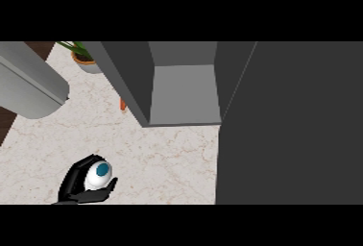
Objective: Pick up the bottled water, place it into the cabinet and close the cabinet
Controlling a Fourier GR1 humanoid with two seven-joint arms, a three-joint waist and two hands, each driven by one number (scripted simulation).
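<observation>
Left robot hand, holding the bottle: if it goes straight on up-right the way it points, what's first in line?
Probably bare counter, then the open cabinet: its front lower edge, or the shelf if carried higher. Left robot hand is curled round the bottled water. Height is unclear from above.

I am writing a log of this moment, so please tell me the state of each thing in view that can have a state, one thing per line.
cabinet: open, inside shelf bare.
cabinet door: swung open, filling the view's right.
bottled water: capped, held above the counter.
left hand: fingers curled round the bottled water.
right hand: not in view.
potted plant: upright, behind the cabinet.
</observation>
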